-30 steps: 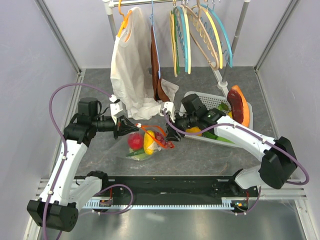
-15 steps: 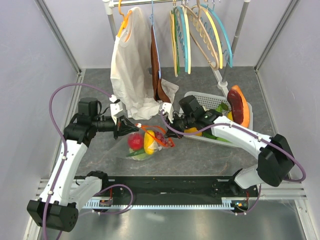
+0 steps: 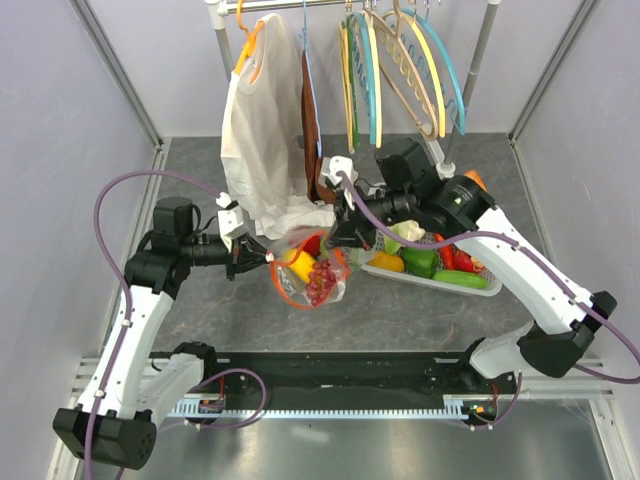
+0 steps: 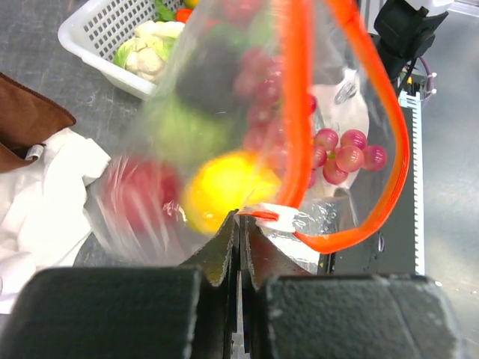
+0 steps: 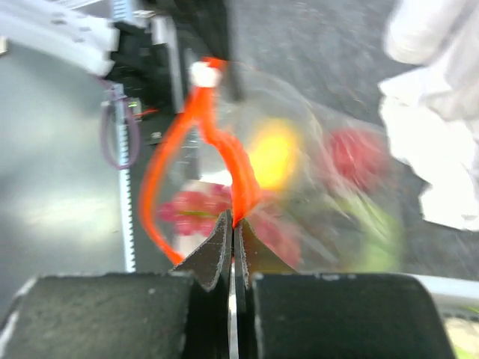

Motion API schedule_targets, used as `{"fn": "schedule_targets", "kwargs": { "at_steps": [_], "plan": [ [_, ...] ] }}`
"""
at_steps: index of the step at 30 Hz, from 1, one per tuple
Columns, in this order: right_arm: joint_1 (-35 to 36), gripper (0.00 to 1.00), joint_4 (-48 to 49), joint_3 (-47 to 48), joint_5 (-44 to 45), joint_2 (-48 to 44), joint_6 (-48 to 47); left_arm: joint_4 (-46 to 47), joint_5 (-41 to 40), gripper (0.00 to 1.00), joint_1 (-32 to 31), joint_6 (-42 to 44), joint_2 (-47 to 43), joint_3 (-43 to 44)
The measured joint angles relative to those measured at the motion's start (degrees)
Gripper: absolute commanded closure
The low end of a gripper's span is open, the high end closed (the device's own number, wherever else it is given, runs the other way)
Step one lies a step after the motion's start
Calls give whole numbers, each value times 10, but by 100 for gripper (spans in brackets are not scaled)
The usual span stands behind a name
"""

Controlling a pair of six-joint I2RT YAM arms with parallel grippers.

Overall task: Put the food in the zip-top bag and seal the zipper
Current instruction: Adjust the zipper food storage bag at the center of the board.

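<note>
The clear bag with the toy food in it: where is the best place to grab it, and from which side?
Probably by the orange-red zipper strip at its mouth, pinched from opposite sides, as the left end effector and right end effector do. The strip is thin and flat. The bag below bulges with food and looks slippery.

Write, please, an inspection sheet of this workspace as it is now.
Surface: grey table, speckled.
Job's things: zip-top bag hangs between both hands, holding a yellow fruit, grapes and a red fruit; zipper gapes open.
Clutter: white basket with vegetables; white garment and hangers on a rack.
Hands: left hand shut on the zipper's end; right hand shut on the zipper.
Cables: purple cables loop along both arms.
Surroundings: grey walls; nothing else seen.
</note>
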Motion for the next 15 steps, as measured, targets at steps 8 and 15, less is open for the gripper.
{"fn": "schedule_targets", "kwargs": {
  "at_steps": [8,15],
  "plan": [
    [16,100,-115,-10,15,42,-49,9,1,98,13,-3,-2,-26],
    [-33,98,-231,108,63,155,-134,-16,14,98,20,-20,-16,1]
  ]
}}
